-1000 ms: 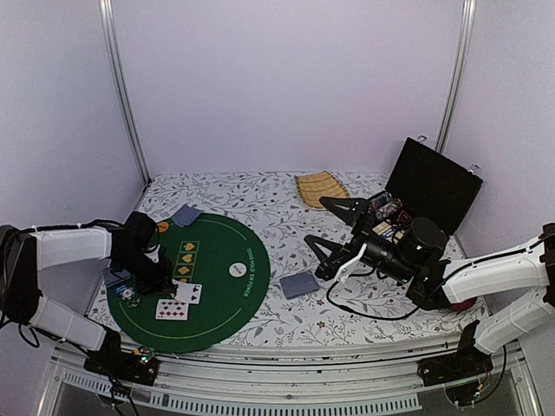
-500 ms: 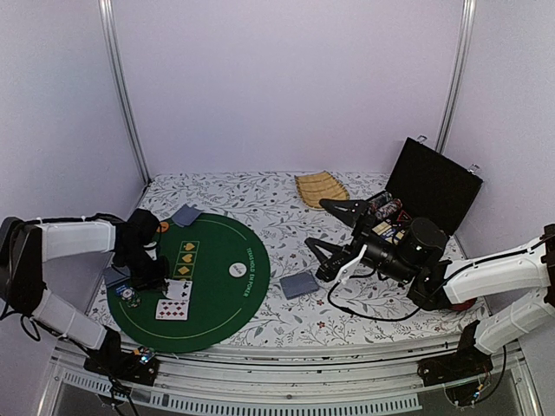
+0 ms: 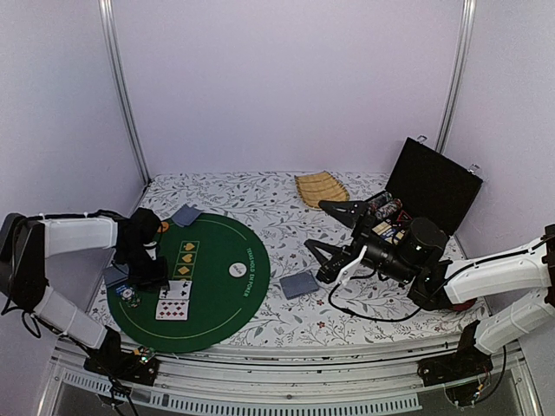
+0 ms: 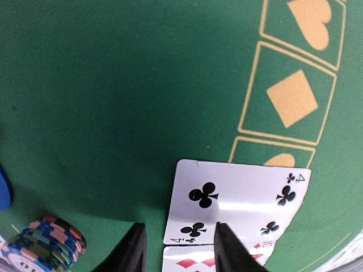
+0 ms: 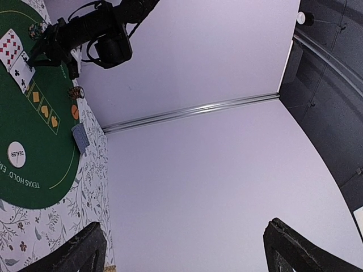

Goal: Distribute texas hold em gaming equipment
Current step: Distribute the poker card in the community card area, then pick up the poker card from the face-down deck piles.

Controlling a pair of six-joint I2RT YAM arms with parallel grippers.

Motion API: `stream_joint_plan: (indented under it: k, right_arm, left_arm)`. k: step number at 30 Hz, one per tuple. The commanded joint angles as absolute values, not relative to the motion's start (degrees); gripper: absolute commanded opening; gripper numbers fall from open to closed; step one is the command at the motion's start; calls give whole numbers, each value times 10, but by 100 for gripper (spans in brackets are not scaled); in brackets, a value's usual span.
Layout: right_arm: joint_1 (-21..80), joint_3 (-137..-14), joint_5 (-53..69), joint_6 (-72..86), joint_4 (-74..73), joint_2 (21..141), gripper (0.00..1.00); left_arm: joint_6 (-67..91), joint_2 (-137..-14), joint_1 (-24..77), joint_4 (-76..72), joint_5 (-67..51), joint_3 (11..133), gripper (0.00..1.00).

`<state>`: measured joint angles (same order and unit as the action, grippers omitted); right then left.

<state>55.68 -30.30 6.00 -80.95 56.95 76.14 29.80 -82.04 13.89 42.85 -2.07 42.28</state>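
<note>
On the mat's (image 3: pixel 208 260) left side, the four of clubs (image 4: pixel 238 198) is lying face up, touching a red-pip card (image 4: pixel 190 265) just nearer the arm bases. The left gripper (image 4: pixel 178 238) is hovering over the club card's corner with its jaws apart, gripping nothing. Just left of it, at the mat's left edge, a chip stack (image 4: pixel 42 246) is standing. Off the mat's right edge, a blue-backed deck (image 3: pixel 300 284) is resting on the floral cloth, and the right gripper (image 3: pixel 328 230) is hanging above and beyond it, jaws spread wide and empty.

These cards are probably handling as light, thin, springy and slick, and lying flat on felt they are giving the fingers no edge to bite. Pressing one finger at a short edge and sliding or bowing the card up looks the likeliest way in. The deck is offering thicker sides, best pinched across its long edges. Chips are stiff but the stack is looking ready to topple, so squeezing across the rims, low down, seems safest.
</note>
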Motion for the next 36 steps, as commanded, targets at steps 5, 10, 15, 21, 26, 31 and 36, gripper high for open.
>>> stream_joint_plan:
  k: [5,10,15,21,26,31,36]
  right_arm:
    - [553,-311,70,-792,548,747,99]
    - [512,-418,219,-679,205,745,99]
    - [438,-485,369,-555,52,767,99]
    - [422,-567,367,-577,-108,884,99]
    - [397,-612,362,-539,-140,976,99]
    - [396,-629,330,-542,-152,1026,99]
    - [396,-623,333,-545,-150,1047,99]
  left_arm:
    - [292,-799,145,479,22,471,51]
    - [278,-737,205,440,15,542,55]
    - [292,-722,298,314,-68,560,62]
    - [377,-804,385,115,-166,519,80]
    - [400,-936,456,32,-193,543,97]
    - [412,-1052,488,56,-191,607,90]
    - [411,-1096,497,89,-177,638,80]
